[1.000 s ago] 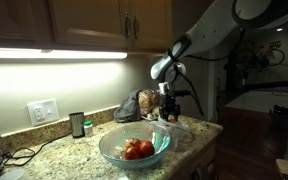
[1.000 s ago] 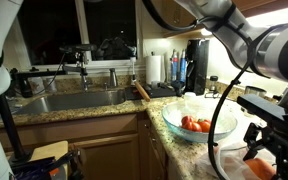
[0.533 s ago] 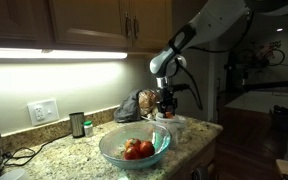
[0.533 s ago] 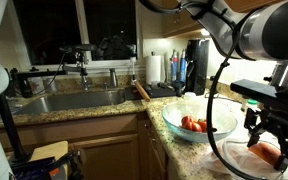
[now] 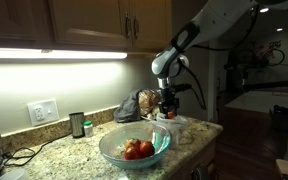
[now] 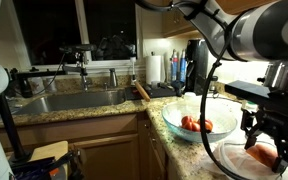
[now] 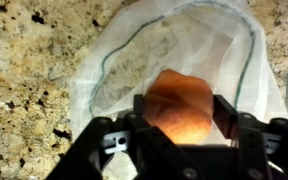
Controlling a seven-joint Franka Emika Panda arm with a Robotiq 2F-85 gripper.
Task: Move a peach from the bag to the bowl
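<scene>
My gripper (image 7: 181, 112) is shut on an orange peach (image 7: 180, 100), held in the mouth of a white mesh bag (image 7: 134, 60) that lies on the granite counter. In an exterior view the gripper (image 5: 166, 104) hangs at the mouth of the bag (image 5: 176, 124), right of the clear glass bowl (image 5: 114, 152). The bowl holds red-orange fruit (image 5: 137, 149). In an exterior view the gripper (image 6: 264, 145) holds the peach (image 6: 265, 154) in the mouth of the bag (image 6: 234, 160), and the bowl (image 6: 174, 118) with fruit (image 6: 195, 124) stands to its left.
A brown crumpled bag (image 5: 136, 104) lies behind the bowl. A small can (image 5: 77, 124) and a wall outlet (image 5: 43, 111) are at the back. The sink (image 6: 69, 100) with faucet, a paper towel roll (image 6: 157, 68) and a black appliance (image 6: 195, 60) lie beyond the bowl.
The gripper has risen slightly with the peach in it, still in the bag. The bowl and its fruit have not moved.
</scene>
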